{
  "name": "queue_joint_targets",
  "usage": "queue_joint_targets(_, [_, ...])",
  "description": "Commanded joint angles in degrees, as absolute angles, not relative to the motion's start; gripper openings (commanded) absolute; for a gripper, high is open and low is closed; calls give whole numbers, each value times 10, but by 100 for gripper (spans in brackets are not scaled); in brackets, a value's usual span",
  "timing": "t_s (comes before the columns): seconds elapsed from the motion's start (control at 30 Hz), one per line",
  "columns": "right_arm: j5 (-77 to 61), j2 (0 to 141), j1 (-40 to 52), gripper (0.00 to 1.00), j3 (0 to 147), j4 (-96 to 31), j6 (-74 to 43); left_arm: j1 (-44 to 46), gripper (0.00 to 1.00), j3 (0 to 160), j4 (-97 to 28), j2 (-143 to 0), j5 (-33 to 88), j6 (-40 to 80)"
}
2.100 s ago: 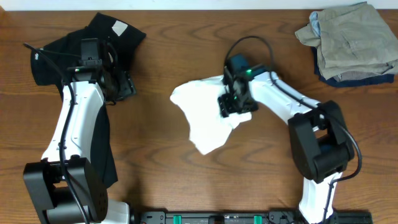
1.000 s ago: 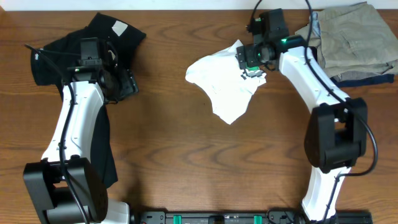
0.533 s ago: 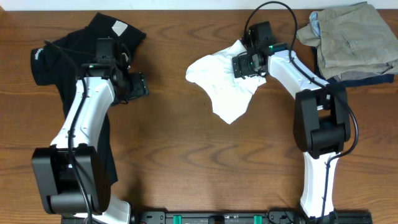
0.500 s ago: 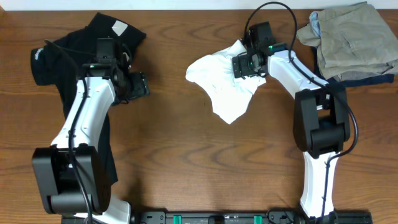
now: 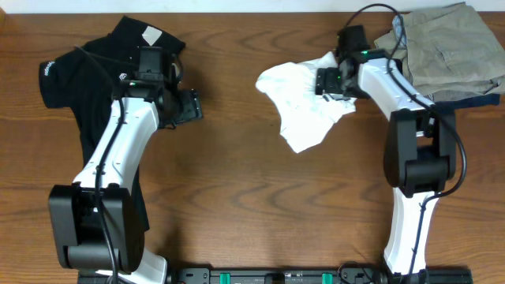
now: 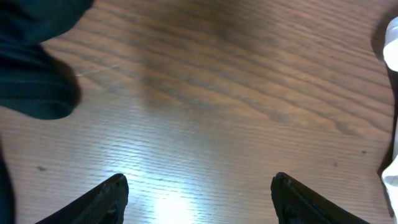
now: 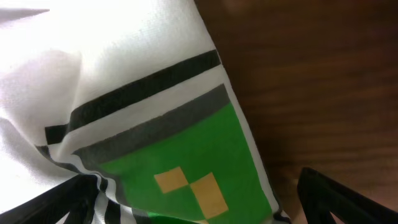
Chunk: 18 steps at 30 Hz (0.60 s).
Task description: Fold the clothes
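Found white T-shirt [image 5: 304, 110] crumpled toward far edge, right of centre; black shirt [image 5: 83, 71] heaped at far left corner. Noted right gripper [image 7: 194, 198] spread wide over print [image 7: 205, 155], gripping nothing; left gripper [image 6: 199, 193] wide, empty. Advised pinching one hem, dragging flat before folding.

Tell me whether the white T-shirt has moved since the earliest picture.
Yes. The white T-shirt moved up-right in the overhead view, toward the khaki-and-navy stack.

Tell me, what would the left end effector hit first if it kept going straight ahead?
Probably the bare wooden table: the open left end effector seems to tilt down at it. The white shirt lies farther off.
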<state>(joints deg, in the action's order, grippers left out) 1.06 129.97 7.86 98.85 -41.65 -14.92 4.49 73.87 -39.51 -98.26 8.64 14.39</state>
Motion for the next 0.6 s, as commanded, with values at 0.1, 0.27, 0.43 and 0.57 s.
queue_joint_targets(0.1, [77, 1300, 60, 99, 988, -465, -182, 72, 75, 752, -373, -996, 86, 178])
queue_joint_targets(0.27, [77, 1253, 60, 99, 1004, -499, -204, 97, 75, 752, -348, -1010, 86, 222])
queue_joint_targets(0.43, [72, 1182, 62, 99, 1006, -513, -203, 124, 75, 752, -313, -1029, 86, 253])
queue_joint_targets(0.57, [30, 1137, 71, 99, 1006, -521, -177, 127, 75, 752, -292, -1031, 86, 267])
